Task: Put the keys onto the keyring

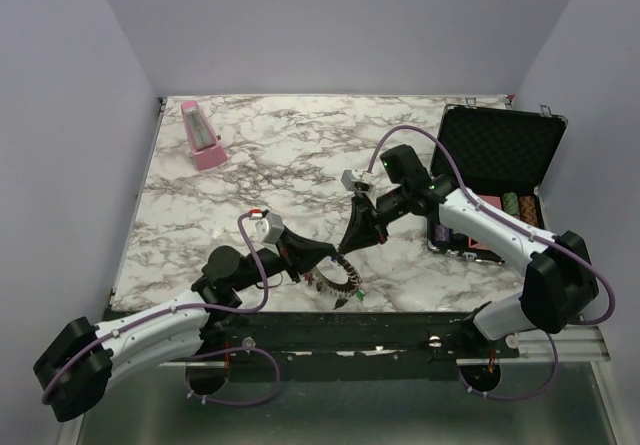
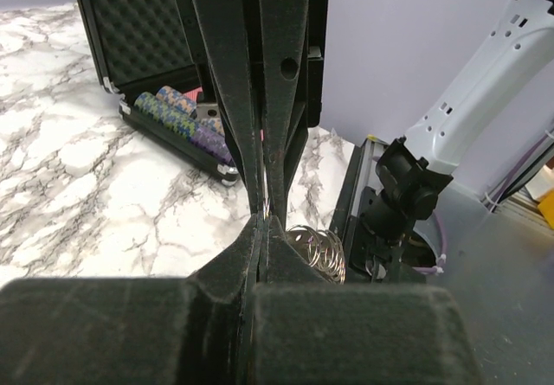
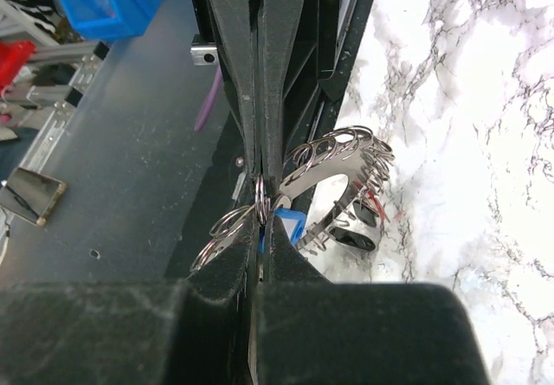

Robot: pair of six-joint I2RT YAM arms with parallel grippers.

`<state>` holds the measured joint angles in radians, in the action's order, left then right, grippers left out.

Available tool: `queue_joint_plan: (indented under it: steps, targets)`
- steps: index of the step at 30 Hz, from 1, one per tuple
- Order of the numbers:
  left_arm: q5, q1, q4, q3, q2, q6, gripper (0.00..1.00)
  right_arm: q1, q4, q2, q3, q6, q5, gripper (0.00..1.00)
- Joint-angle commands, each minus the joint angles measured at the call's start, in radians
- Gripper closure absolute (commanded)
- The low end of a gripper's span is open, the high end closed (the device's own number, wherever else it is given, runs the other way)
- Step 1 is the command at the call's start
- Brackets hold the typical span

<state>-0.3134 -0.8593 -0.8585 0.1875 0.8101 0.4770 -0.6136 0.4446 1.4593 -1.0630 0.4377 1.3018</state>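
The keyring (image 3: 342, 167), a flat grey toothed ring hung with several small wire rings, is held above the table's near edge (image 1: 338, 283). My left gripper (image 1: 322, 270) is shut on its rim; its fingers (image 3: 242, 73) come down from the top of the right wrist view. My right gripper (image 3: 262, 216) is shut on a small wire ring with a blue-headed key (image 3: 286, 226) right at the keyring's rim. Red (image 3: 374, 203) and black (image 3: 355, 238) key heads hang under the keyring. In the left wrist view my left gripper (image 2: 261, 222) meets the right fingers (image 2: 281, 73) tip to tip, with wire rings (image 2: 316, 251) beside them.
An open black foam-lined case (image 1: 497, 150) with stacked poker chips (image 1: 520, 205) lies at the right; it also shows in the left wrist view (image 2: 143, 22). A pink metronome (image 1: 203, 137) stands at the far left. The table's near edge and metal frame (image 1: 420, 340) lie just below the grippers.
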Motion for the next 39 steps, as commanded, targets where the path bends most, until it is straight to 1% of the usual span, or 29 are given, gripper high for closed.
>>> queue_joint_plan:
  steps: [1, 4, 5, 6, 10, 12, 17, 23, 25, 28, 30, 33, 34, 37, 39]
  targets:
    - [0.016, -0.003, 0.123, 0.039, -0.061, -0.034, 1.0, 0.0, 0.127, -0.007, -0.051, 0.13, -0.013, 0.96]
    - [0.023, -0.003, 0.209, 0.055, -0.094, -0.043, 0.94, 0.0, 0.15, -0.01, -0.055, 0.154, -0.03, 0.97]
    - [0.022, -0.003, 0.232, 0.061, -0.103, -0.044, 0.9, 0.0, 0.152, -0.011, -0.057, 0.159, -0.038, 0.98]
    - [0.022, -0.003, 0.261, 0.07, -0.112, -0.047, 0.82, 0.002, 0.155, -0.014, -0.058, 0.162, -0.044, 0.98]
    - [0.02, -0.003, 0.335, 0.096, -0.141, -0.06, 0.58, 0.0, 0.158, -0.013, -0.06, 0.164, -0.055, 0.98]
    - [0.022, -0.003, 0.371, 0.116, -0.144, -0.07, 0.53, 0.0, 0.155, -0.013, -0.058, 0.161, -0.05, 0.98]
    - [0.016, -0.003, 0.446, 0.148, -0.15, -0.103, 0.48, 0.0, 0.134, -0.005, -0.051, 0.131, -0.071, 0.99]
    - [0.019, -0.003, 0.595, 0.159, -0.187, -0.199, 0.48, -0.002, 0.105, 0.006, -0.042, 0.098, -0.096, 0.99]
    - [0.028, -0.003, 0.586, 0.132, -0.196, -0.195, 0.48, -0.002, 0.095, 0.015, -0.04, 0.079, -0.117, 0.99]
    - [0.045, -0.006, 0.524, 0.08, -0.201, -0.15, 0.48, 0.0, 0.094, 0.026, -0.04, 0.073, -0.183, 0.98]
    - [0.065, -0.01, 0.483, 0.058, -0.189, -0.124, 0.48, 0.008, 0.094, 0.021, -0.041, 0.072, -0.225, 0.94]
    - [0.103, -0.012, 0.477, 0.056, -0.154, -0.088, 0.47, 0.057, 0.095, 0.015, -0.032, 0.076, -0.24, 0.81]
    - [0.114, -0.012, 0.477, 0.058, -0.14, -0.077, 0.47, 0.077, 0.104, 0.016, -0.031, 0.085, -0.242, 0.78]
    - [0.134, -0.012, 0.48, 0.072, -0.094, -0.051, 0.44, 0.139, 0.166, 0.029, -0.037, 0.157, -0.295, 0.71]
    - [0.142, -0.014, 0.483, 0.081, -0.065, -0.032, 0.41, 0.173, 0.23, 0.048, -0.037, 0.231, -0.349, 0.7]
